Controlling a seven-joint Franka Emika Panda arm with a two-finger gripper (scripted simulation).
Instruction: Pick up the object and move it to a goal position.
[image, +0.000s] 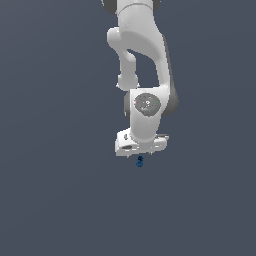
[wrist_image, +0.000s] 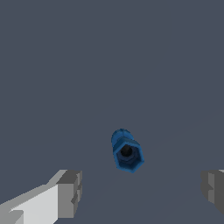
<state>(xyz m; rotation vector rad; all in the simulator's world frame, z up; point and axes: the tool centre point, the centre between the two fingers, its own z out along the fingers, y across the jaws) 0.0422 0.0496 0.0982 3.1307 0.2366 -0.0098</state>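
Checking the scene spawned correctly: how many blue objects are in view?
1. A single small dark blue piece lies just below the gripper, between its spread fingers in the wrist view. Nothing else appears.

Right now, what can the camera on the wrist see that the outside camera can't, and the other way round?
Only the wrist view shows the pincer with its two grey fingertips spread wide apart, and the hexagonal end of the blue piece with a dark hole in it. Only the exterior view shows the whole white arm reaching down, with the hand just above the piece. Both show the small blue piece on the plain grey floor, not yet gripped.
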